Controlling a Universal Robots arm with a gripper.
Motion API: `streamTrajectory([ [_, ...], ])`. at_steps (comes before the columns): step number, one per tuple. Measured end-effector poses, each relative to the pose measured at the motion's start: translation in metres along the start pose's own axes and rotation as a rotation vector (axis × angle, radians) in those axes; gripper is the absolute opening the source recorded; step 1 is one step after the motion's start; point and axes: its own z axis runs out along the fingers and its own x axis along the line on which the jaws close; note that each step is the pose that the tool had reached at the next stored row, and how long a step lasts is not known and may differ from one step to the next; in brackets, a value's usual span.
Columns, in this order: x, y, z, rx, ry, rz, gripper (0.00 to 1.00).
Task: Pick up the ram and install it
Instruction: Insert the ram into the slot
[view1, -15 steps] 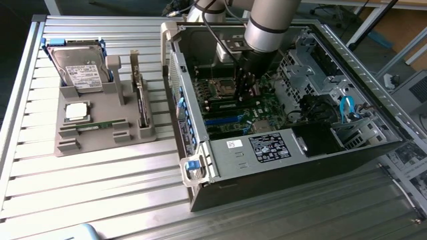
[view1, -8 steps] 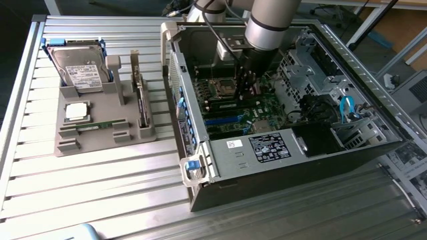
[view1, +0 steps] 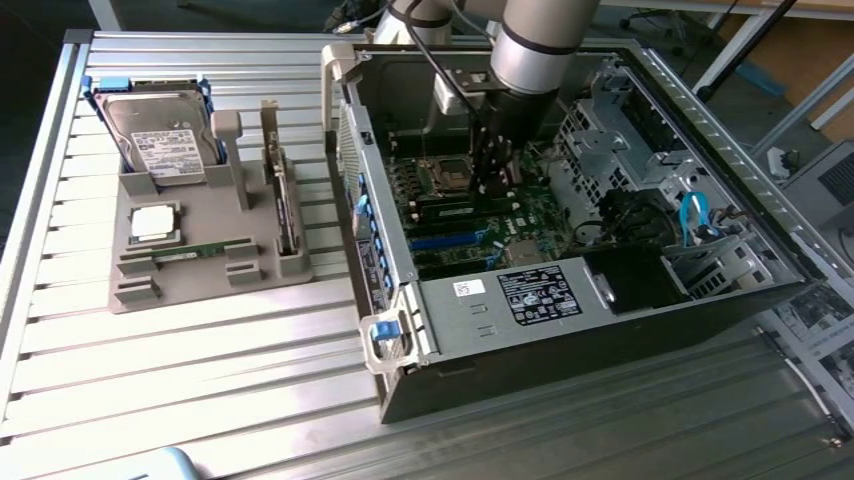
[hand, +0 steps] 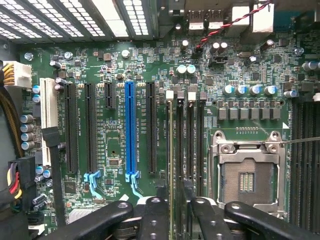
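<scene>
With the end effector (hand: 172, 210) closing on the ram (hand: 171, 150) over its slot (hand: 179, 150), any tilt could jam it or leave it half-seated.

White labels on the hard drive (view1: 163, 150) and computer case (view1: 541, 296) are unreadable.

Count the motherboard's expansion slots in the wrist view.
6, side by side: a white slot, two long black slots, a short black slot, a blue slot, another long black slot beside the memory slots. More may be hidden.
</scene>
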Motion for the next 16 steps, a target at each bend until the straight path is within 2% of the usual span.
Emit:
streamTrajectory([
  [2,0.000,0.0000,-0.0006,0.0000,0.0000,0.000,0.11],
  [9,0.000,0.0000,-0.0057,0.0001,-0.0001,0.000,0.11],
  [16,0.000,-0.0001,-0.0165,0.0001,0.0000,0.000,0.11],
])
